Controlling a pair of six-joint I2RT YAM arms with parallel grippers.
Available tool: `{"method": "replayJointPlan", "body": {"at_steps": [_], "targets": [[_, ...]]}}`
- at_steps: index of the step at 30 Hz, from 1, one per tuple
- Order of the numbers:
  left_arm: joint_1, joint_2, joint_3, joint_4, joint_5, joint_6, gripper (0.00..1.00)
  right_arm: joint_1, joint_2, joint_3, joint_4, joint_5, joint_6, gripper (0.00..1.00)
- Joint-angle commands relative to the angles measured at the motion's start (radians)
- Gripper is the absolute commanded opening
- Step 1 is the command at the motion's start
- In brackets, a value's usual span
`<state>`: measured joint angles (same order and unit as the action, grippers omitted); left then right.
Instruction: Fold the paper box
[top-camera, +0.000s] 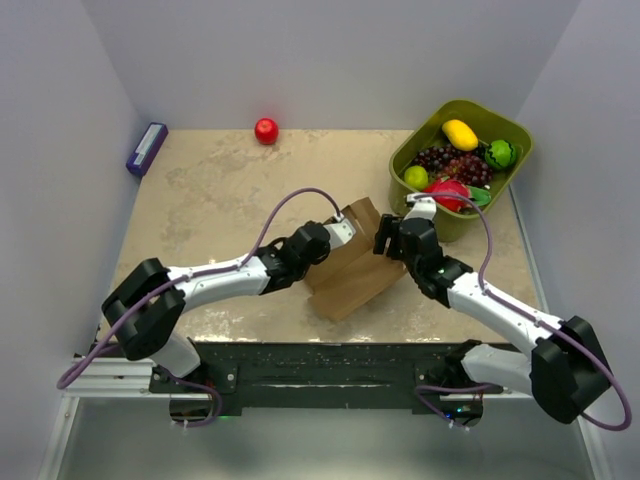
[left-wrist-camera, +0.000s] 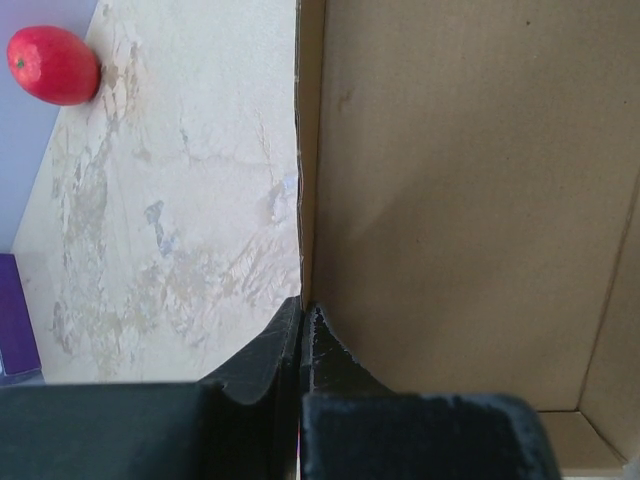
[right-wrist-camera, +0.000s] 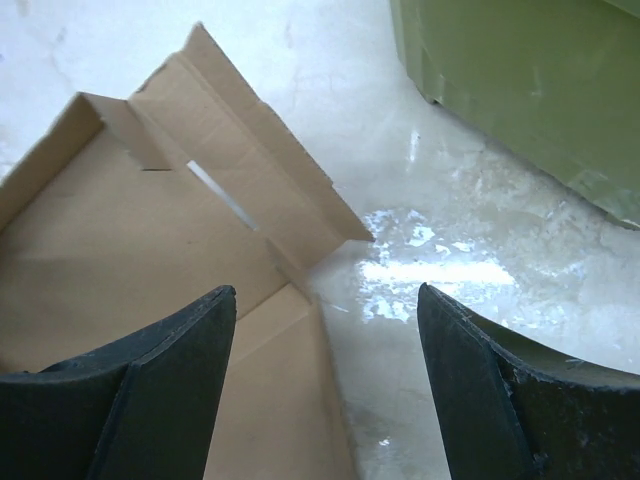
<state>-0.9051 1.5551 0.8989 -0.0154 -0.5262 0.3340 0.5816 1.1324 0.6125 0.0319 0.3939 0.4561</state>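
The brown paper box (top-camera: 350, 278) lies half formed near the table's front middle, some of its walls raised. My left gripper (top-camera: 340, 232) is at its far left edge. In the left wrist view that gripper (left-wrist-camera: 303, 305) is shut on the thin upright wall of the paper box (left-wrist-camera: 450, 200), which runs between the fingertips. My right gripper (top-camera: 385, 238) hovers at the box's right side. In the right wrist view it (right-wrist-camera: 325, 290) stands wide open, holding nothing. Below it lie the edge of the paper box (right-wrist-camera: 130, 250), with a slotted flap, and bare tabletop.
A green bin (top-camera: 402, 160) with several toy fruits stands at the back right, its wall (right-wrist-camera: 530, 80) close beyond my right gripper. A red apple (top-camera: 266, 131) (left-wrist-camera: 52, 64) sits at the back centre. A purple block (top-camera: 147, 148) lies at the back left.
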Motion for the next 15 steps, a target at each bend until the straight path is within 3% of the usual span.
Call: {"method": "replayJointPlan", "body": {"at_steps": [1, 8, 15], "targets": [[-0.008, -0.071, -0.043, 0.029, 0.022, 0.048, 0.0, -0.016, 0.032, 0.085, -0.01, -0.058, -0.095, 0.76], [-0.008, -0.179, -0.117, 0.08, 0.069, 0.132, 0.0, -0.026, 0.055, 0.13, -0.017, -0.05, -0.149, 0.75], [-0.02, -0.257, -0.164, 0.118, 0.063, 0.192, 0.0, -0.029, 0.102, 0.13, 0.048, -0.18, -0.175, 0.73]]}}
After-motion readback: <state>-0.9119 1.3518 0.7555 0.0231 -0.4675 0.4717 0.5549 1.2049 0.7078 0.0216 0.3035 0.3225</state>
